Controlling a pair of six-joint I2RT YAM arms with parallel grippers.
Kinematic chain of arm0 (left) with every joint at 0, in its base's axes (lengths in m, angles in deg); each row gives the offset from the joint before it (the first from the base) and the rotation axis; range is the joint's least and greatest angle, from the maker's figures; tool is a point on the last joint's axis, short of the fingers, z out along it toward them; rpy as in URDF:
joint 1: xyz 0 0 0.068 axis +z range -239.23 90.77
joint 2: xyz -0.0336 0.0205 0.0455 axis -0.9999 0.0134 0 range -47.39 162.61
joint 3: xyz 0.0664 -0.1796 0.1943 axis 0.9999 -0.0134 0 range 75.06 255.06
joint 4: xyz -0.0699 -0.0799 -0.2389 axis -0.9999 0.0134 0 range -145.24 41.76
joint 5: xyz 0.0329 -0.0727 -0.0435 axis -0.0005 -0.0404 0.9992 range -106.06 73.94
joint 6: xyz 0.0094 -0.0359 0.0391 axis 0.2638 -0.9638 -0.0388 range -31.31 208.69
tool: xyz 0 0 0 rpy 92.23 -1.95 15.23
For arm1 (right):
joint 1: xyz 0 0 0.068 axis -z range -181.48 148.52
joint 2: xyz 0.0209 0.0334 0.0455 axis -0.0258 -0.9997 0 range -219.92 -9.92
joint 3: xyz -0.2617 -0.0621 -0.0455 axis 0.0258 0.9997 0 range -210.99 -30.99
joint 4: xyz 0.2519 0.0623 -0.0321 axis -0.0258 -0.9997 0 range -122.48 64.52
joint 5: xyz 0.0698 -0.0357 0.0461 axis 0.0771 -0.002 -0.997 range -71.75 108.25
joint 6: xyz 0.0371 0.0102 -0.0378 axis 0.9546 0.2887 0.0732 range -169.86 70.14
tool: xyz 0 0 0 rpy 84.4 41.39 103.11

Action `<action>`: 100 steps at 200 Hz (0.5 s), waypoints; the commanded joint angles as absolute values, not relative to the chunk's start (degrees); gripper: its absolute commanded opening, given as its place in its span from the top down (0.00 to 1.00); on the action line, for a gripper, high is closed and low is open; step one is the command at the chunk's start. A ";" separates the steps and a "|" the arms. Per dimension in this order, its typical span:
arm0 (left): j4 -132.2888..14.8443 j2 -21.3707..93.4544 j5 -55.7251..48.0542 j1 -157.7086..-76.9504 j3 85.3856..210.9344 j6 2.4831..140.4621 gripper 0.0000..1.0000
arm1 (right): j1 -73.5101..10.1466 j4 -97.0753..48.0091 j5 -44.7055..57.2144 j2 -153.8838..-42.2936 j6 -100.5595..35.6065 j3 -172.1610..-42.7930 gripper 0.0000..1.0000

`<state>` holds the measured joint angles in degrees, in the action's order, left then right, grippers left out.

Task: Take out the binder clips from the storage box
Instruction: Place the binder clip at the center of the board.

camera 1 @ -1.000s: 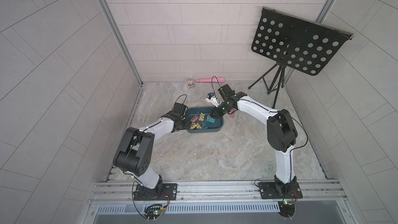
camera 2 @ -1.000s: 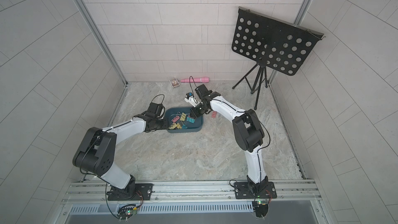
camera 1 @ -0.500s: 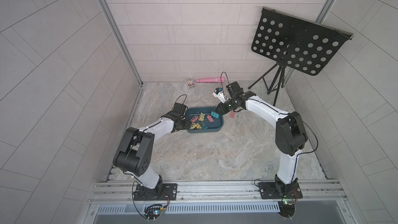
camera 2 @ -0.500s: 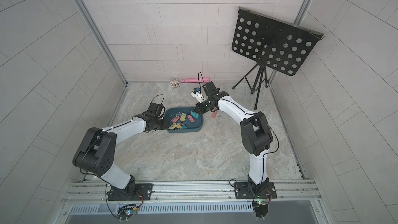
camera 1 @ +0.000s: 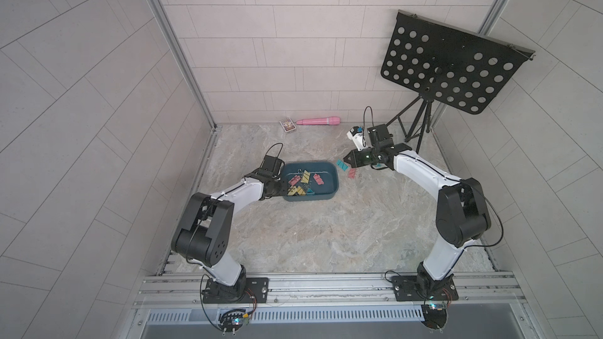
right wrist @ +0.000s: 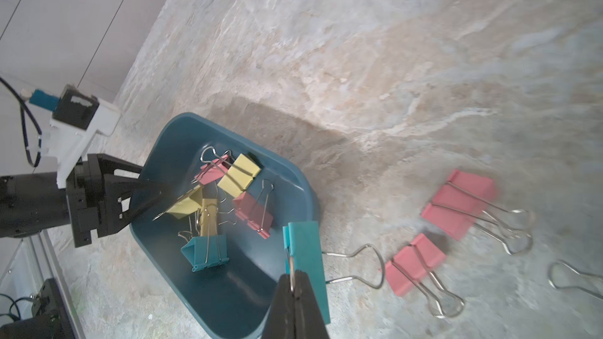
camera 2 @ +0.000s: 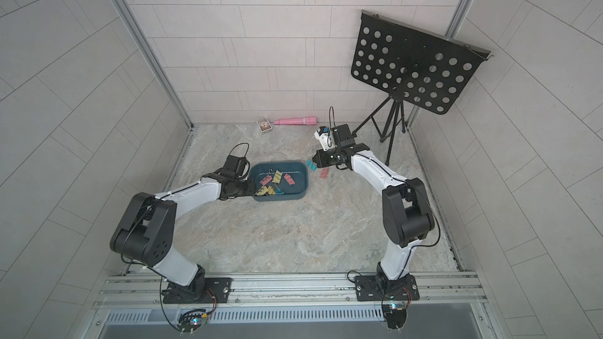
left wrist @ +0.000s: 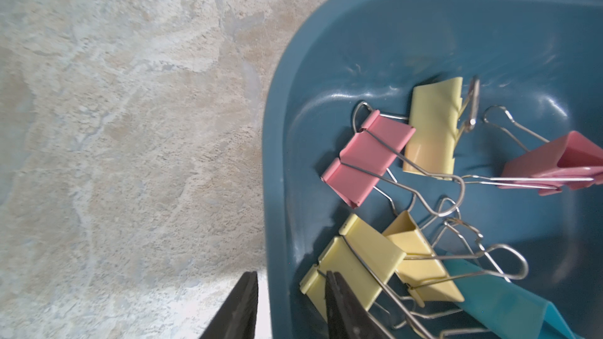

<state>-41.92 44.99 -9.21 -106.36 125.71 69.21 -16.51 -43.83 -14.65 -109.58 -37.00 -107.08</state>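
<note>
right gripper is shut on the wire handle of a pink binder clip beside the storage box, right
No: the binder clip is teal, not pink, as the right wrist view shows. The rest stands: the right gripper is shut on its wire handle, beside the storage box.

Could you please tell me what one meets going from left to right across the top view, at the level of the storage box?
left gripper → storage box → teal clip, held off the table → pink clips → right arm
</note>
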 commanded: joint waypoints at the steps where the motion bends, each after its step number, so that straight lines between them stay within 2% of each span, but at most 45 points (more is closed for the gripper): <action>1: -41.40 44.72 -9.57 -105.94 125.46 69.49 0.58 | -14.18 -40.17 -13.98 -106.88 -33.23 -104.51 1.00; 100: -41.70 44.37 -9.36 -105.95 124.89 69.31 0.58 | -5.72 -34.52 -11.71 -103.92 -27.88 -94.40 1.00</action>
